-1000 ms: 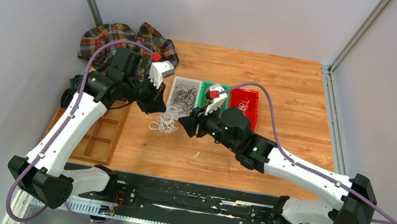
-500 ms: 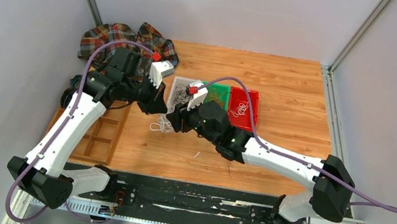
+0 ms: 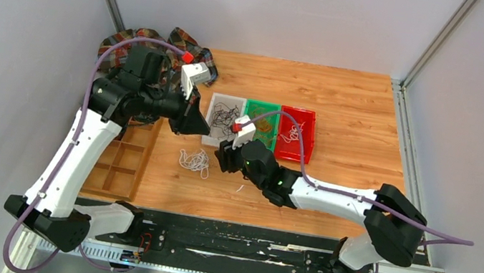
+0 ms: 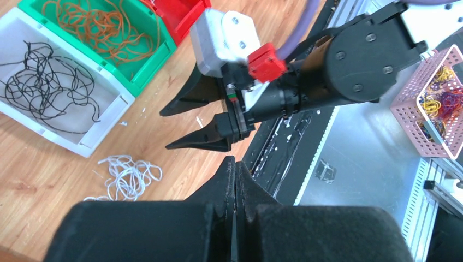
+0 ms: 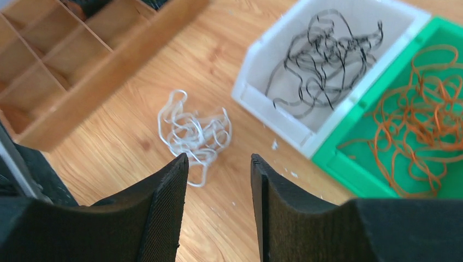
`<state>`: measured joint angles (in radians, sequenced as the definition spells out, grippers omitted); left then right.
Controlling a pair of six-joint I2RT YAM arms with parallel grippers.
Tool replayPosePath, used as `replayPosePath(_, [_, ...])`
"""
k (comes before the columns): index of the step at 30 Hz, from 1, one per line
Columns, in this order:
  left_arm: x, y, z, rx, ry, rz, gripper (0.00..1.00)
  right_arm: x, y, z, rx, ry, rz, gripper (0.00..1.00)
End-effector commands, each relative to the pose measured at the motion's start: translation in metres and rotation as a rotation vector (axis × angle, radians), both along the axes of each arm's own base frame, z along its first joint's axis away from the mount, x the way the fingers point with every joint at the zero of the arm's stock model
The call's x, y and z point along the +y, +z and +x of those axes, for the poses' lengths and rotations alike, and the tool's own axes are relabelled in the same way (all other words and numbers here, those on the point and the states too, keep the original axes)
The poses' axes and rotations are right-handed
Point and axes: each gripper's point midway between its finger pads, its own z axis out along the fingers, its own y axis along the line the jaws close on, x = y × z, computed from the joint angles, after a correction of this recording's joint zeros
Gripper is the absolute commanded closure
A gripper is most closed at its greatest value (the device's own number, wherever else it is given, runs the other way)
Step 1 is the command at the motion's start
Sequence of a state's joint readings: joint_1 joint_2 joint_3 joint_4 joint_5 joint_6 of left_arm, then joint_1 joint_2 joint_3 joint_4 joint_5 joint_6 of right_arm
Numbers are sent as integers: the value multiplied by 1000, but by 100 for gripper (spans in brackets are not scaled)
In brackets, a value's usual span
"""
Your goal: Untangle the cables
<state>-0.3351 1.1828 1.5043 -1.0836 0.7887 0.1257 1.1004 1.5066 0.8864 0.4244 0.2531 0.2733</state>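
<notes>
Wood forms the table (image 3: 359, 110), which in the top external view carries three bins side by side: a white bin (image 3: 228, 97) holding black cables (image 3: 226, 116), a green bin (image 3: 263, 105) holding orange cables (image 3: 267, 130), and a red bin (image 3: 298, 111) holding binned white cables (image 3: 291, 135). The loose white cables (image 3: 195, 161) lie on the bare table just in front of the white bin, clear of both arms. The left gripper (image 3: 202, 129) hangs over the near left corner of the white bin. The right gripper (image 3: 220, 156) sits just right of the loose white cables. A wooden tray (image 3: 121, 162) with compartments lies at the left edge, and a plaid cloth (image 3: 184, 41) lies at the far left corner. In the left wrist view, the left gripper's fingers (image 4: 226, 174) are pressed together with nothing between them. Beyond them, the right gripper's fingers are spread and empty above the table, and a pink basket (image 4: 420, 87) stands off the table. In the right wrist view, the right gripper's fingers (image 5: 164, 202) stand apart, empty, with the loose white cables just beyond the tips, untouched.
</notes>
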Motion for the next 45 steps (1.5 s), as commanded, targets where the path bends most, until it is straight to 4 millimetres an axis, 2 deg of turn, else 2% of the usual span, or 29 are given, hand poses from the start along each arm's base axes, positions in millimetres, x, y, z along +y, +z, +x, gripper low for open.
replayPosePath(1, [0,16,-7,-18,-16,-26,99,-12,-7,-5,0,-55,31,55])
replayPosePath(3, [5,8,-4,-39,-5,8,99,-18,-19,-8,20,-60,19,55])
replayPosePath(5, [12,-11,2,-62,1,73,93,-23,-28,-10,41,-66,0,55])
replayPosePath(6, [20,-32,9,-51,23,140,88,-25,-30,-11,56,-77,-3,55])
replayPosePath(7, [24,-44,12,-49,28,180,78,-29,-33,-12,65,-86,-12,55])
replayPosePath(8, [34,-69,19,-25,48,260,66,-33,-36,-13,73,-96,-18,55])
replayPosePath(9, [42,-88,22,-12,48,323,61,-38,-38,-13,78,-107,-19,55])
replayPosePath(13, [67,-151,34,-16,2,520,50,-56,-42,-16,88,-146,-35,54])
replayPosePath(16, [75,-179,50,-55,-14,592,48,-69,-40,-19,84,-170,-37,54])
replayPosePath(19, [75,-199,66,-84,-42,623,48,-80,-33,-22,78,-183,-26,55])
replayPosePath(24, [71,-231,80,-74,-81,645,48,-95,-22,-26,73,-201,0,57])
replayPosePath(30, [75,-266,73,-37,-151,675,49,-107,-14,-25,56,-238,16,59])
replayPosePath(35, [82,-285,70,-30,-175,714,53,-107,-9,-24,52,-242,26,62])
replayPosePath(40, [90,-291,83,-52,-114,767,70,-104,-3,-25,56,-232,50,71])
replayPosePath(45, [89,-270,90,-99,-58,750,95,-104,1,-25,52,-235,59,81])
